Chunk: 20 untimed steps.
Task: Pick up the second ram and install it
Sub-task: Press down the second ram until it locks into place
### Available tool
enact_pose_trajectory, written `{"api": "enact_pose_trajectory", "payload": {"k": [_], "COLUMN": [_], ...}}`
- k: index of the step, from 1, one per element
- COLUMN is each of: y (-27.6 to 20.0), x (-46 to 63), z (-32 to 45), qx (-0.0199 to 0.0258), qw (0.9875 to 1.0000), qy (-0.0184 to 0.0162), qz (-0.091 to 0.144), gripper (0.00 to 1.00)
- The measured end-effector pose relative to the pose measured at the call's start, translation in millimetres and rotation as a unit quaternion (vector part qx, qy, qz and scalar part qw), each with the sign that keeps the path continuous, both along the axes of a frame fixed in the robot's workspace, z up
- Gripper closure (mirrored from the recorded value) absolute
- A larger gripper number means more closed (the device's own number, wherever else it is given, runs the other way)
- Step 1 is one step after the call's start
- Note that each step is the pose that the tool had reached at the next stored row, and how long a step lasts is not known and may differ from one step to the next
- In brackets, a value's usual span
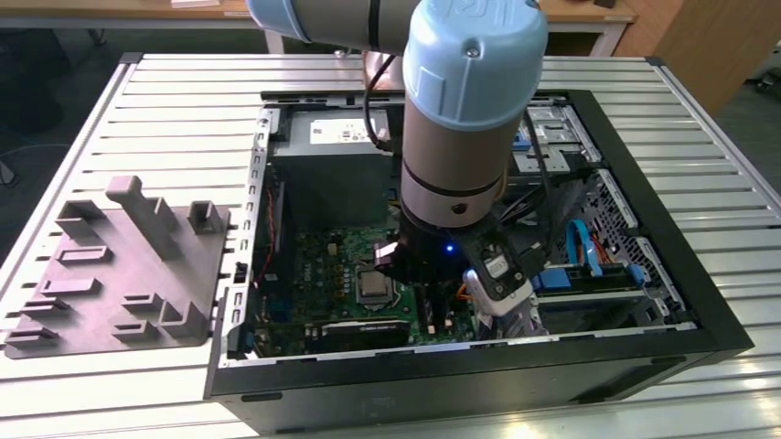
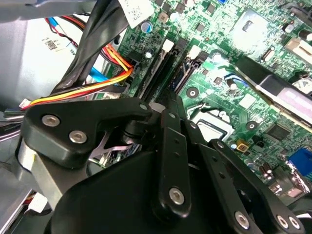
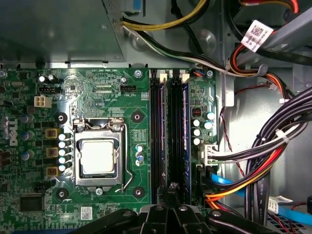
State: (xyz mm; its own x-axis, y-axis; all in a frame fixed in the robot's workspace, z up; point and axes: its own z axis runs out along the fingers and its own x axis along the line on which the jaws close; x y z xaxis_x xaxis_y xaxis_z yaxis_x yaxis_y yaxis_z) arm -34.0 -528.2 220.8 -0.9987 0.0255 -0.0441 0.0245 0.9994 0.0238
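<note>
The hand (image 3: 168,207) sits low inside the case (image 1: 683,302), directly over the memory slots (image 3: 161,131) beside the CPU socket (image 3: 97,156). A blue-edged ram (image 3: 185,136) stands seated in the slot just beyond the hand, apparently the second one, pressed home. The hand is clenched. The grey tray (image 1: 116,274) rests on the tabletop (image 1: 183,110), well apart.
</note>
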Motion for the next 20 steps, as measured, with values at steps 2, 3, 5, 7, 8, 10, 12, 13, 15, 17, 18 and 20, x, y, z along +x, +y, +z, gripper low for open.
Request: {"api": "enact_pose_trajectory", "payload": {"k": [2,3,5,7,8,10,12,13,15,17,18,20], "y": [-0.1,0.0,0.0,0.0,0.0,0.0,0.0,0.0,0.0,0.0,0.0,0.0], "x": [0.0,0.0,0.0,0.0,0.0,0.0,0.0,0.0,0.0,0.0,0.0,0.0], "z": [-0.6,-0.6,-1.7,-2.4,-2.4,-2.6,-3.2,-3.5,-3.4,-3.5,-3.6,-3.5], "qx": [-0.0001,0.0,0.0,0.0001,0.0001,0.0002,0.0002,0.0002,0.0001,0.0001,0.0002,0.0002], "qw": [1.0,1.0,1.0,1.0,1.0,1.0,1.0,1.0,1.0,1.0,1.0,1.0], "qy": [0.0,0.0,0.0,0.0,0.0,-0.0001,-0.0001,-0.0001,0.0,0.0,-0.0001,-0.0001], "qz": [0.0,0.0,0.0,0.0,0.0,0.0,0.0,0.0,0.0,0.0,0.0,0.0], "gripper": [0.9,0.9,0.9,0.9,0.9,0.9,0.9,0.9,0.9,0.9,0.9,0.9]}}
